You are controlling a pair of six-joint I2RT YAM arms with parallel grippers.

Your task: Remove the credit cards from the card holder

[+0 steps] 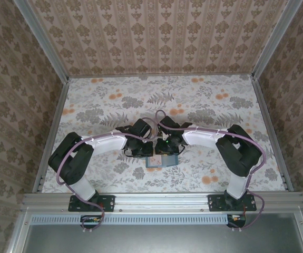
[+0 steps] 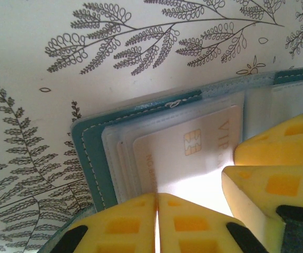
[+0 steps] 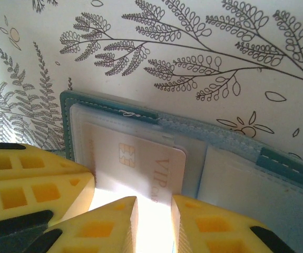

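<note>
At the middle of the table [image 1: 114, 100], the card holder [image 1: 159, 162] lies open and flat beneath both claws. The left gripper [image 2: 156, 203] is pressed together, tips over the holder's left panel. Just right of it, the right gripper [image 3: 154, 208] stands slightly spread over a pale credit card [image 3: 140, 163], which sits in a clear pocket [image 2: 117, 153]. Contact with the card cannot be told.
</note>
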